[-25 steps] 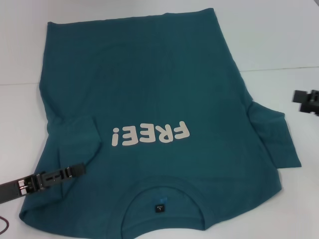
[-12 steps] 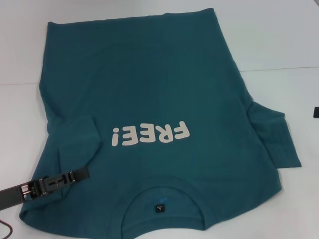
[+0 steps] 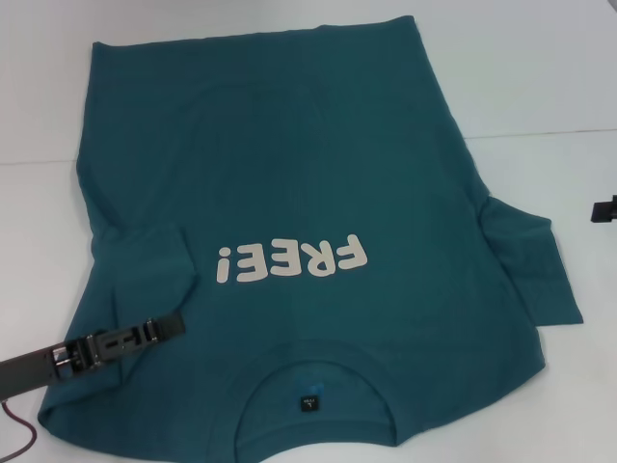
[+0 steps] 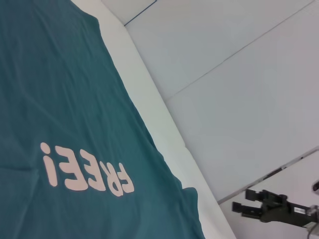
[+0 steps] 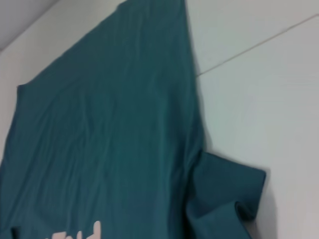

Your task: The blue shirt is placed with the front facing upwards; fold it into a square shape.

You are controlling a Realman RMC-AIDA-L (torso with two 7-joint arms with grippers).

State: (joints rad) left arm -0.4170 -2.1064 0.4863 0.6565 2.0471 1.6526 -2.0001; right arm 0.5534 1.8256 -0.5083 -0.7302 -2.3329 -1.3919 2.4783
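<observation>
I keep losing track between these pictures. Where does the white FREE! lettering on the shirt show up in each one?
Head view: the FREE! lettering sits upside down at the centre of the blue shirt, above the neck opening.
Left wrist view: the lettering is at lower left.
Right wrist view: only a sliver of it shows at the bottom edge.
Shared landmark: the shirt's spread sleeve beside the lettering.

The blue shirt [image 4: 65, 114] lies flat on the white counter [image 4: 154, 114] and fills one side of the picture. Its front faces up. White letters [image 4: 87, 172] on the chest spell "FREE!", and they look upside down from here. One long edge of the shirt runs along a bare strip of counter. Past the counter is a pale grey floor [image 4: 239, 84] with thin lines across it. Far off in a corner is the right gripper [image 4: 249, 204]. It is black, well apart from the shirt, and its fingers stand apart.
</observation>
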